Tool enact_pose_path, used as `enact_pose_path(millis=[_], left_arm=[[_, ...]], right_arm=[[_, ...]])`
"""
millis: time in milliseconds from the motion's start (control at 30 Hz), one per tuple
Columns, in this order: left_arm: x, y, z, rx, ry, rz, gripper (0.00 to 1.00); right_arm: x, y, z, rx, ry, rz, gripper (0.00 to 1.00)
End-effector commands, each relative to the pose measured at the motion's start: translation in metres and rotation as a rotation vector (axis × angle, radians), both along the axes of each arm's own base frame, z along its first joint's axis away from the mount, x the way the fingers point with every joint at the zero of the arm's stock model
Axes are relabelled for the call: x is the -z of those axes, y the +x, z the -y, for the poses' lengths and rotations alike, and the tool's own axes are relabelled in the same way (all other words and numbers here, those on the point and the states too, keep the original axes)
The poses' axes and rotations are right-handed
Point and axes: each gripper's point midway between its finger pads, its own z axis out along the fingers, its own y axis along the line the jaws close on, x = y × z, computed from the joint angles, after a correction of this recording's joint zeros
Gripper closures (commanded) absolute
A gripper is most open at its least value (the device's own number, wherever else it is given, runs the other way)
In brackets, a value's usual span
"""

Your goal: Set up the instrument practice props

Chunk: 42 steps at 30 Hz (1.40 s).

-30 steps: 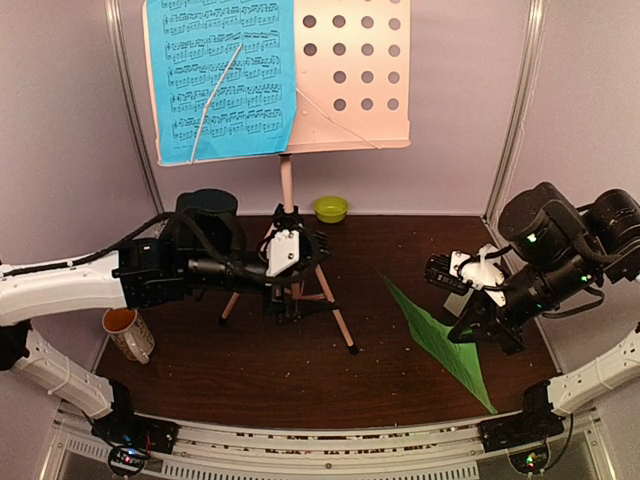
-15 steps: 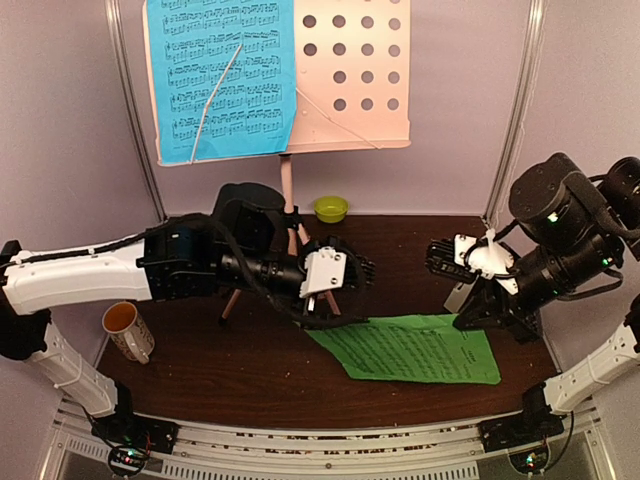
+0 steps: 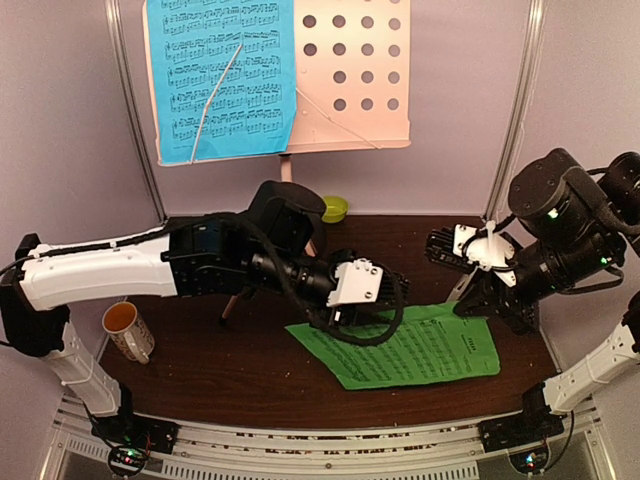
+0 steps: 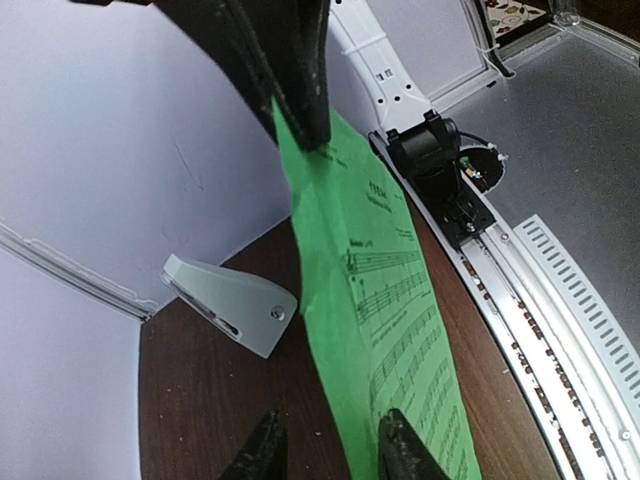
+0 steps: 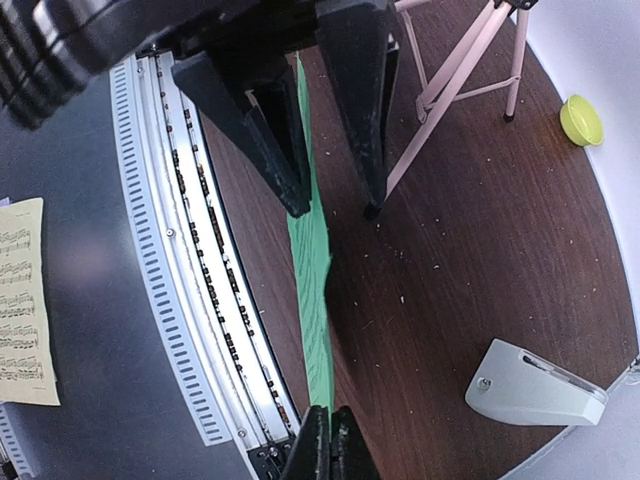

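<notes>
Dark brown table [image 3: 250,375] inside lavender walls. The pink music stand [image 3: 350,70] is up at the back edge with the blue sheet [image 3: 220,75] already sitting on the left half of its desk, so the right half looks like the obvious free spot.

The green sheet [image 3: 420,345] is off the wood over the front-right part of the table, strung between both arms. The right gripper [image 5: 328,445] has its fingers pressed together on the sheet's right edge, and I'm pretty sure that's what's holding it up. The left gripper [image 4: 332,452] has its fingers spread either side of the back edge, with paper running through the gap, but it's not visibly pinching yet. My guess is it's going for a two-handed hold so the floppy paper doesn't droop on the way to the stand.

The white metronome [image 5: 535,385] sits near the right edge, out of the way. The mug [image 3: 125,330] by the left edge and the lime bowl [image 3: 333,208] at the back aren't involved.
</notes>
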Motion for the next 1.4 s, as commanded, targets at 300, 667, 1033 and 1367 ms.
enact_pose_path(millis=[300,667,1033,1367], left_arm=[[-0.017,-0.001,-0.002,-0.045,-0.002,0.02,1.0],[-0.106,-0.01,-0.064,-0.049,-0.281,-0.222,1.0],[-0.084,-0.021,-0.089,-0.032,-0.216,-0.258,1.0],[-0.059,-0.024,-0.097,-0.046,-0.148,-0.256,1.0]], right_arm=[[-0.048,0.026,0.005,0.103,0.135,0.161,0.86],[-0.184,0.071,0.059,0.382,0.843,0.51,0.23],[-0.207,0.138,-0.034,0.351,0.599,0.757,0.24],[-0.208,0.18,-0.104,0.305,0.531,0.794,0.31]])
